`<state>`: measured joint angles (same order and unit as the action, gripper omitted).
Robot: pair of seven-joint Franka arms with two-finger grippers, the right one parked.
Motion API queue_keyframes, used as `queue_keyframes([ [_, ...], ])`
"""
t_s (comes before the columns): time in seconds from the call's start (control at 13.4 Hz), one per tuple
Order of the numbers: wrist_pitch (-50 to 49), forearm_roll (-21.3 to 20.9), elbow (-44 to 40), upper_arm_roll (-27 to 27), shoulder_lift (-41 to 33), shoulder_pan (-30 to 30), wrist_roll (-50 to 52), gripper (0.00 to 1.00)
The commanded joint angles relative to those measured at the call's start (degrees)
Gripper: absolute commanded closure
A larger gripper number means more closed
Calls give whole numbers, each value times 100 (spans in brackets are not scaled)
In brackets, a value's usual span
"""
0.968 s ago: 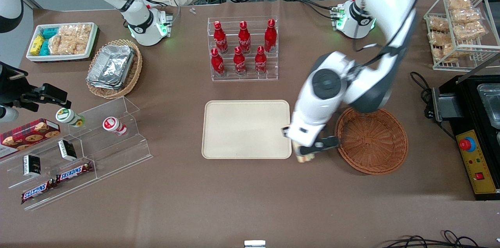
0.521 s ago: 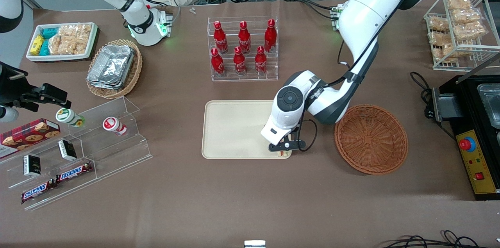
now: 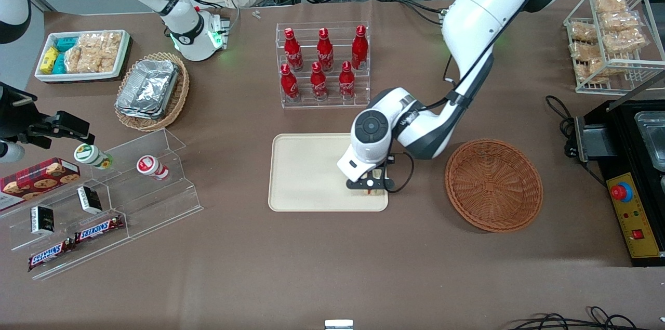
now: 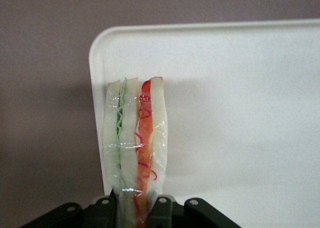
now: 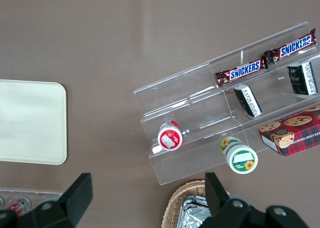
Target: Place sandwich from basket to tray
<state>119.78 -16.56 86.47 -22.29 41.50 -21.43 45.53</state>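
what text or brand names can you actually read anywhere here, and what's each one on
"SNICKERS" on the two candy bars on the clear acrylic stand.
Script on the red bottles is too small to read.
Print on the cookie box, the two small cups and the dark packets is not readable.
No text on the sandwich held in the gripper above the tray, nor on the basket.

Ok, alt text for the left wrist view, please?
The end effector grips a clear-wrapped triangular sandwich with red, orange and green filling, holding it above a corner of the flat cream-beige tray. Brown table surrounds the tray.
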Motion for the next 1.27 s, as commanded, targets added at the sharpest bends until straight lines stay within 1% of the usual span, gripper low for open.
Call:
queue_keyframes([
  [0.0,-51,30,81,32,-19,-72,87,20],
  [0.07,-51,30,81,32,25,-80,105,0],
  [0.45,-86,13,19,41,-62,-54,141,0],
  [0.6,-331,21,-50,41,-176,-19,141,0],
  [0.67,-489,65,-147,49,-238,-2,349,0],
  [0.74,-699,74,-226,75,-447,68,769,0],
  [0.82,-806,31,-235,84,-632,208,991,0],
  [0.97,-999,109,-253,32,-1044,874,984,0],
  [1.19,-1824,92,-192,76,-1862,1271,704,0],
])
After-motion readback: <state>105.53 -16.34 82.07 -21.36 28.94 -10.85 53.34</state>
